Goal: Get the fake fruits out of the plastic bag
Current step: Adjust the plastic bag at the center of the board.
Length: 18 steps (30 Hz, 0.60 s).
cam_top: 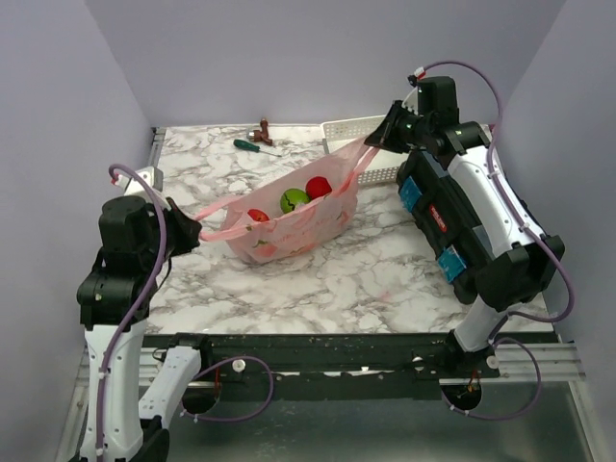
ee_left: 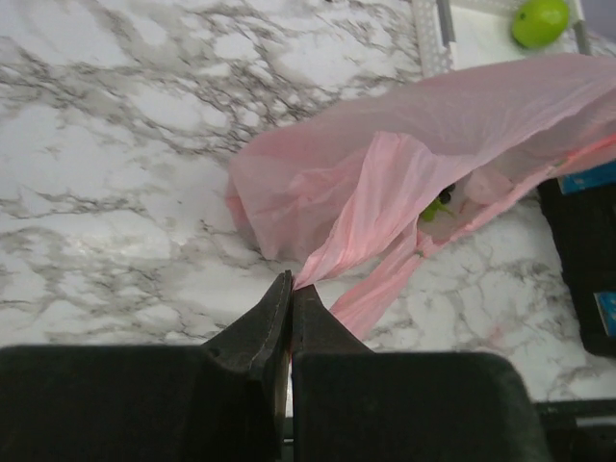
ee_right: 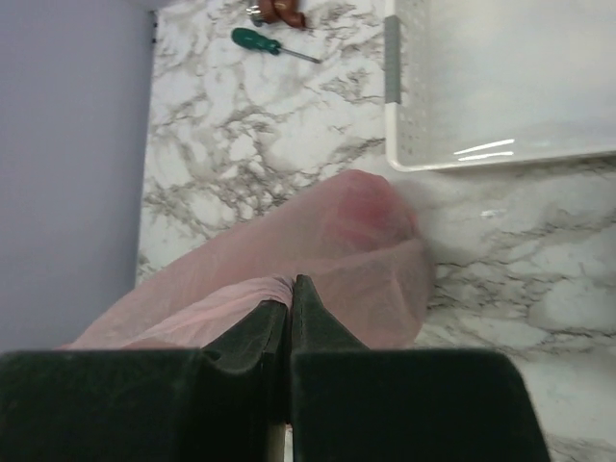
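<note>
Both hands are clamped on pink film: left hand (cam_top: 197, 234) at middle left of the top view, right hand (cam_top: 373, 141) at upper right, beside the basket (cam_top: 351, 128). Between them I see the bag (cam_top: 289, 217) stretched, mouth up, its belly on the desk (cam_top: 318, 279) at centre. Inside show a red apple (cam_top: 319, 187), a green apple (cam_top: 294, 200) and another red fruit (cam_top: 258, 216). One green fruit (ee_left: 540, 21) sits in the basket.

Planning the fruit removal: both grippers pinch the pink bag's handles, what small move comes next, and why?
Probably open the left gripper to drop its handle and reach in: the pink bag is stretched between it and the right gripper, with a red apple and green apple showing at its mouth.
</note>
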Available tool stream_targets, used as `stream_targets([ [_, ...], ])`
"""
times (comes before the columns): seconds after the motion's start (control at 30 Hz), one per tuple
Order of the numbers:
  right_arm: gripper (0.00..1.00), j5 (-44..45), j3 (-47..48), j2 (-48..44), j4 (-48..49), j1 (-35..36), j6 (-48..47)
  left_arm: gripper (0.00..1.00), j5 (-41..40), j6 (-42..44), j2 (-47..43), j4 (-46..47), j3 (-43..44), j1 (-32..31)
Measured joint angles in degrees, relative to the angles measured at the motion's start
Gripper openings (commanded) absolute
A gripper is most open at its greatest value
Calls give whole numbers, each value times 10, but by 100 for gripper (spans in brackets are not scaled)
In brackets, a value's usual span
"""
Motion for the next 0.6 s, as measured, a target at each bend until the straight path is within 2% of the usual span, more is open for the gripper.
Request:
stream_targets([
  [0.2, 3, 73, -12, -17, -31, 0, -62, 0, 101, -12, -70, 4, -67, 0],
  [0.27, 8, 86, -12, -19, -36, 1, -83, 1, 115, -12, -74, 4, -71, 0],
  [0.3, 15, 89, -10, -19, -40, 1, -92, 9, 119, -11, -73, 4, -71, 0],
  [0.37, 30, 89, -9, -19, -53, 1, -103, 35, 121, -8, -70, 3, -70, 0],
  [0.4, 37, 90, -9, -19, -61, 0, -110, 42, 121, -3, -69, 3, -68, 0],
  [0.53, 67, 96, -14, -27, -66, -5, -104, 54, 125, 12, -68, 0, -52, 2],
  [0.6, 81, 101, -26, -44, -72, -6, -101, 65, 136, 16, -67, 2, -37, 3],
])
